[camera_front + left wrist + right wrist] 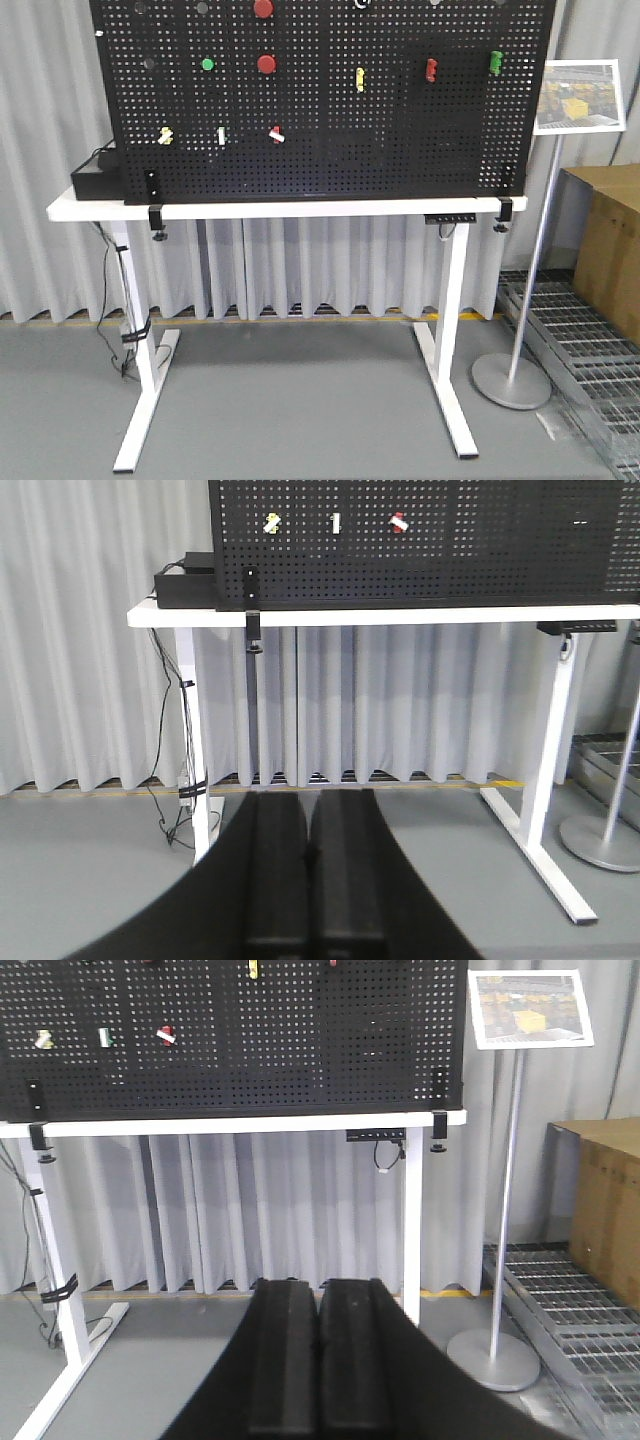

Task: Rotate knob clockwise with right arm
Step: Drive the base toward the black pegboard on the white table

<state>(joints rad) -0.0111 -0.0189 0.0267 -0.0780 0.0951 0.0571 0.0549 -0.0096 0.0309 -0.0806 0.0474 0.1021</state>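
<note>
Exterior front-facing view shows a red round knob (267, 64) on the black peg board (400, 130), in the upper left part, well above the white counter (300, 209). It is round like a button, so it has no long side across the board. Its middle line sticks straight out from the board toward the robot. Any mark on it is too small to show which way it is turned. A second red knob (263, 8) sits right above it and a small green knob (208, 64) is to its left, so the robot could go for the wrong one. The pictures do not say which knob is meant. The right hand (318, 1295) is closed tight with nothing in it, and it looks far from the board and low down. It would have to open first, or it would just bump the knob. The knob is not in the right wrist view, so aiming may be hard. A smooth round knob could also slip, or get turned the wrong way. The left hand (308, 810) is closed and empty too.
</note>
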